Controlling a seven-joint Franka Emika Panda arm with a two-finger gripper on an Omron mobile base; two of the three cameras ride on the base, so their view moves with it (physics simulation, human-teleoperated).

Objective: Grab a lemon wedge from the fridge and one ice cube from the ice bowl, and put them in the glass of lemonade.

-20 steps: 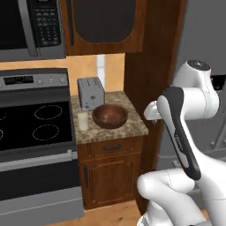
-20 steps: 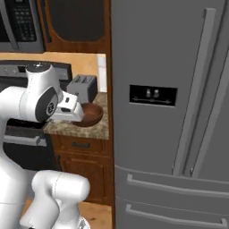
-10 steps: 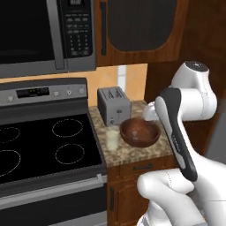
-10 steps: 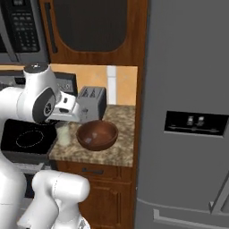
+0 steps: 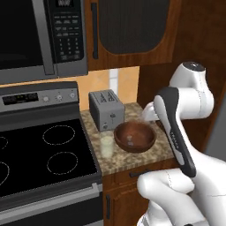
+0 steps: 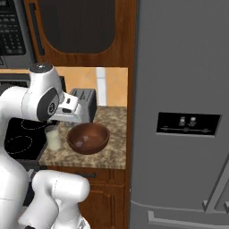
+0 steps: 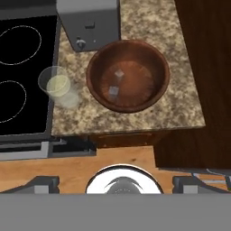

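ice bowl (image 7: 128, 75) on the counter (image 7: 180, 99) right in front of the toaster (image 7: 89, 22), couple faint cubes inside, glass of lemonade (image 7: 58, 86) just left of the bowl, fridge (image 6: 183, 112) doors closed, gripper fingers spread wide apart

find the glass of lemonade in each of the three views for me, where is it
Left base view: the glass of lemonade stands low and centre-left, on the counter's stove-side edge, left of the ice bowl.
Right base view: it sits at the left, partly behind the white arm, again left of the bowl.
Hand view: it is at upper left, next to the stove, left of the bowl.
Shared landmark: the grey toaster behind both.
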